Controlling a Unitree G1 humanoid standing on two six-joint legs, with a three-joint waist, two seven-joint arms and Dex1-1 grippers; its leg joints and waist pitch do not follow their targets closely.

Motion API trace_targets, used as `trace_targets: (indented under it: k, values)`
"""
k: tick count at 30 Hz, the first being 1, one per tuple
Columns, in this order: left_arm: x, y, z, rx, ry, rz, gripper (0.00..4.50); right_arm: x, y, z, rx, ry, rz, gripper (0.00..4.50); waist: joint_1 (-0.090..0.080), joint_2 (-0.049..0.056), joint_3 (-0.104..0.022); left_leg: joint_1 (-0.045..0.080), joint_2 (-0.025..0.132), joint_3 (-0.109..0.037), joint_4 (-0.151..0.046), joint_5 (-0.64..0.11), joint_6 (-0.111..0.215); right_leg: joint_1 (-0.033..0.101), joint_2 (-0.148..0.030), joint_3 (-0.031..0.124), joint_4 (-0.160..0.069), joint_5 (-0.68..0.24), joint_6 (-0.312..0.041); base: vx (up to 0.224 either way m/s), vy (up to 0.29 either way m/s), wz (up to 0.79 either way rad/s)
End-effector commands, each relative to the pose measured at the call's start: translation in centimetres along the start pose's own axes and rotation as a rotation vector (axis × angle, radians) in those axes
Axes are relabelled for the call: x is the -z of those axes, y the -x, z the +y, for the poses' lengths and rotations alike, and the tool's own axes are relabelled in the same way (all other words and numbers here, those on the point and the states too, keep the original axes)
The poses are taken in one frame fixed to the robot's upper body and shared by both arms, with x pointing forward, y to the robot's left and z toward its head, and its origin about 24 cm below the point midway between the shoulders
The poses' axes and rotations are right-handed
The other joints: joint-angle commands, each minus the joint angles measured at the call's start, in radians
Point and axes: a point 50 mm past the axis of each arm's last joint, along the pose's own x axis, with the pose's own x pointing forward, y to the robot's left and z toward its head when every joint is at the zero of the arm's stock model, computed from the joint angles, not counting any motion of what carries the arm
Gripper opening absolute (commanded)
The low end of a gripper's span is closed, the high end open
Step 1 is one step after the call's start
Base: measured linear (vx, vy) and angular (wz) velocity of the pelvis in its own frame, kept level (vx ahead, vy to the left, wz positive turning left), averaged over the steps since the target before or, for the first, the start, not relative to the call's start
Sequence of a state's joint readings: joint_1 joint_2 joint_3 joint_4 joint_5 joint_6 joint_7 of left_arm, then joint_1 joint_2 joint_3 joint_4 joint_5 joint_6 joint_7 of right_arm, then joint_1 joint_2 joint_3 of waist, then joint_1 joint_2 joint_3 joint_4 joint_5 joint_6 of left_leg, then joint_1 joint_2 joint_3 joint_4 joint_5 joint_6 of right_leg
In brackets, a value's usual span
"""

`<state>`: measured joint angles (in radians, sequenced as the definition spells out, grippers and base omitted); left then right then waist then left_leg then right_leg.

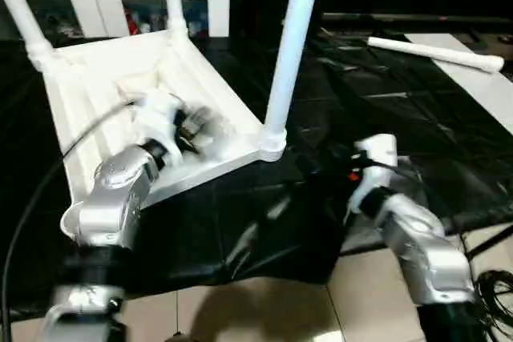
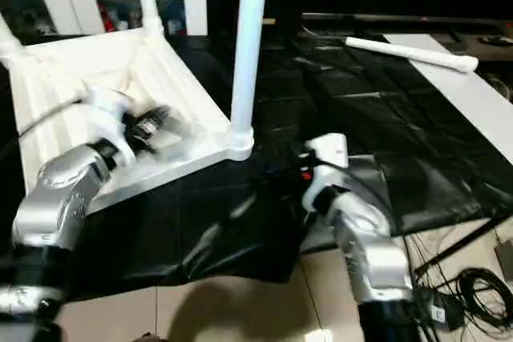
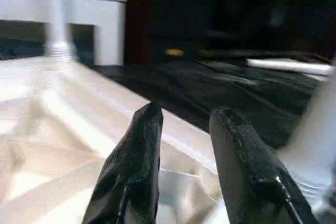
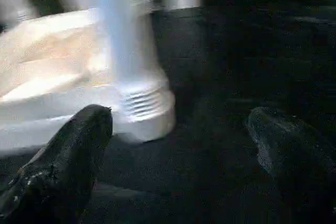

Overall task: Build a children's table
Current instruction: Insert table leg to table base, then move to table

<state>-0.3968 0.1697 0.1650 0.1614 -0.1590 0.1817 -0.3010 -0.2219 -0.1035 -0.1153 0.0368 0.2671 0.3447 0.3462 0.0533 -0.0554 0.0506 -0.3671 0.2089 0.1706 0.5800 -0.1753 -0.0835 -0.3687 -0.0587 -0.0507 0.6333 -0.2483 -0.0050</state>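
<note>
Left eye view shows the white table top (image 1: 96,102) lying ribbed side up on black sheeting (image 1: 264,222), three legs standing in corner sockets, the left gripper (image 3: 184,124) hovering half-parted and empty over its ribs, the right gripper (image 4: 178,129) wide open beside the near leg (image 1: 290,46).
</note>
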Motion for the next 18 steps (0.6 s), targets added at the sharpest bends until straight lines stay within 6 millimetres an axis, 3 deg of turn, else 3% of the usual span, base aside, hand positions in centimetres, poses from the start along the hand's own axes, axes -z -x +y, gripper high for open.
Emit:
trace_targets:
  k: [1,3,4,5,6,7,8,9,10,11,12,13,14,15,16,17,18]
  values:
    - [0.0,0.3,-0.1,-0.041,-0.044,-0.008,1.67,-0.8,0.1,-1.0,0.123,0.043,-0.049,4.5,0.0,0.01,-0.061,0.012,0.025,-0.002,-0.055,-0.076,0.022,0.044,-0.064,0.049,-0.066,0.093,-0.193,0.0,0.0,0.0]
    - [0.8,0.8,-0.5,-0.063,-0.064,0.02,1.67,-0.9,0.0,-1.2,0.15,0.107,-0.057,4.5,-0.006,0.015,-0.06,0.015,0.027,-0.005,-0.057,-0.083,-0.002,0.041,-0.055,0.045,-0.066,0.093,-0.173,0.0,0.0,0.0]
    - [1.2,0.9,-0.6,-0.069,-0.079,0.039,1.67,-0.8,0.0,-1.4,0.162,0.115,-0.052,4.5,-0.005,0.007,-0.057,-0.015,0.014,-0.032,-0.068,-0.077,0.025,0.061,-0.056,0.011,-0.058,0.114,-0.173,0.0,0.0,0.0]
    - [1.5,1.1,-0.8,-0.077,-0.101,0.05,1.67,-0.7,0.2,-1.5,0.175,0.122,-0.042,4.5,-0.016,0.033,-0.062,-0.019,0.011,-0.069,-0.072,-0.099,0.076,0.067,-0.048,-0.029,-0.059,0.13,-0.177,0.0,0.0,0.0]
    - [1.5,1.1,-1.0,-0.087,-0.109,0.044,1.67,-0.6,0.2,-1.4,0.169,0.143,-0.04,4.5,-0.027,0.051,-0.067,-0.002,0.029,-0.098,-0.072,-0.117,0.11,0.057,-0.032,-0.048,-0.052,0.135,-0.199,-0.006,-0.026,0.39]
    - [1.6,1.1,-1.1,-0.1,-0.102,0.043,1.67,-0.5,0.2,-1.1,0.145,0.157,-0.039,4.5,-0.071,0.074,-0.068,0.025,0.087,-0.207,-0.091,-0.103,0.29,0.022,0.003,-0.078,0.018,0.004,-0.276,-0.007,-0.061,0.56]
    - [1.6,1.1,-1.2,-0.104,-0.106,0.043,1.67,-0.5,0.2,-1.0,0.137,0.159,-0.038,4.5,-0.071,0.074,-0.068,0.025,0.087,-0.207,-0.091,-0.103,0.29,0.022,0.003,-0.078,0.018,0.004,-0.276,-0.007,-0.061,0.56]
    - [1.8,1.0,-1.3,-0.114,-0.134,0.051,1.67,-0.5,0.2,-0.7,0.12,0.154,-0.038,4.5,-0.088,0.071,-0.065,0.043,0.107,-0.261,-0.096,-0.074,0.409,-0.008,0.009,-0.069,0.062,-0.124,-0.307,-0.017,-0.119,0.54]
    - [1.8,1.0,-1.4,-0.117,-0.143,0.052,1.67,-0.5,0.2,-0.7,0.118,0.153,-0.038,4.5,-0.087,0.059,-0.059,0.031,0.078,-0.279,-0.106,-0.041,0.458,-0.013,-0.001,-0.048,0.063,-0.134,-0.356,-0.016,-0.167,0.58]
    - [1.8,1.0,-1.4,-0.117,-0.143,0.052,1.67,-0.5,0.2,-0.7,0.118,0.153,-0.038,4.5,-0.08,0.042,-0.05,-0.009,0.029,-0.268,-0.119,-0.11,0.425,0.012,-0.013,-0.035,0.034,-0.12,-0.438,-0.016,-0.167,0.58]
    - [2.0,1.1,-1.4,-0.133,-0.151,0.063,1.67,-0.6,-0.1,-0.5,0.099,0.142,-0.042,4.5,-0.076,0.03,-0.05,-0.031,-0.01,-0.259,-0.11,-0.149,0.385,0.035,-0.021,-0.031,0.004,-0.134,-0.477,-0.033,-0.207,0.61]
    - [2.1,1.1,-1.5,-0.136,-0.155,0.065,1.67,-0.6,-0.2,-0.4,0.096,0.14,-0.042,4.5,-0.053,0.001,-0.057,-0.095,-0.099,-0.186,0.008,-0.188,0.266,0.076,-0.077,-0.028,-0.093,-0.213,-0.538,-0.056,-0.238,0.58]
    - [2.1,1.2,-1.6,-0.139,-0.164,0.066,1.67,-0.6,-0.4,-0.3,0.091,0.138,-0.04,4.5,-0.027,-0.018,-0.067,-0.095,-0.12,-0.1,0.168,-0.174,0.201,0.081,-0.135,-0.041,-0.158,-0.278,-0.541,-0.056,-0.238,0.58]
    - [2.2,1.2,-1.6,-0.15,-0.165,0.064,1.67,-0.5,-0.7,-0.2,0.085,0.141,-0.039,4.5,-0.016,-0.012,-0.038,-0.106,-0.073,-0.025,0.255,-0.188,0.149,0.066,-0.16,-0.084,-0.161,-0.343,-0.367,-0.052,-0.22,0.48]
    - [2.2,1.3,-1.6,-0.158,-0.162,0.064,1.67,-0.5,-0.9,-0.2,0.081,0.144,-0.04,4.5,-0.018,-0.009,-0.034,-0.095,-0.049,-0.023,0.242,-0.208,0.151,0.069,-0.182,-0.102,-0.168,-0.366,-0.335,-0.027,-0.192,0.42]
    - [2.1,1.3,-1.5,-0.163,-0.163,0.064,1.67,-0.5,-1.0,-0.1,0.079,0.145,-0.041,4.5,-0.017,0.022,-0.051,-0.085,0.003,-0.038,0.167,-0.231,0.171,0.119,-0.189,-0.133,-0.166,-0.335,-0.272,-0.027,-0.192,0.42]
    - [2.1,1.3,-1.4,-0.176,-0.178,0.064,1.67,-0.6,-1.3,0.0,0.075,0.147,-0.043,4.5,-0.028,0.067,-0.072,-0.028,0.083,-0.11,0.05,-0.156,0.214,0.141,-0.105,-0.201,-0.117,-0.185,-0.162,0.003,-0.188,0.56]
